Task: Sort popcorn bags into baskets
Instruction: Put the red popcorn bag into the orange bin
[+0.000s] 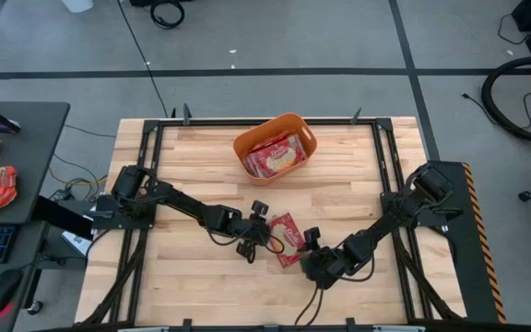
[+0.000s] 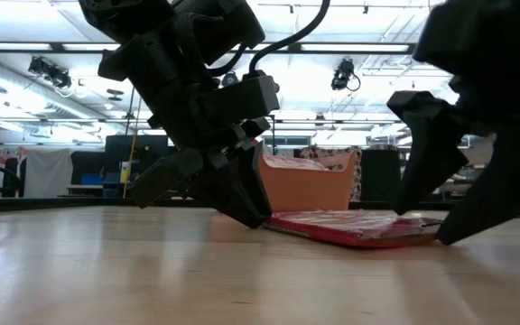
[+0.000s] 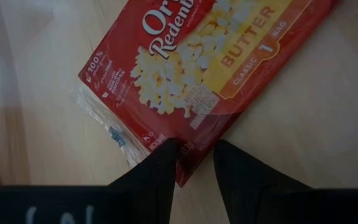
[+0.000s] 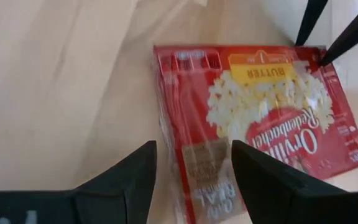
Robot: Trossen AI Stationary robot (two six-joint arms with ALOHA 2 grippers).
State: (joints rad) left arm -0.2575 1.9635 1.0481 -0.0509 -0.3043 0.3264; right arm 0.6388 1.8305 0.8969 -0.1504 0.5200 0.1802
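Tabletop: bag (hands flanking)

Surface: light wood planks, smooth, satin sheen w/ visible grain. Popcorn bag: glossy red plastic film, clear crinkled wrap at the edges, reflective. Basket: orange plastic, smooth, semi-matt. Left fingers and right fingers: matt black, smooth. Frame rails: dark metal, matt.
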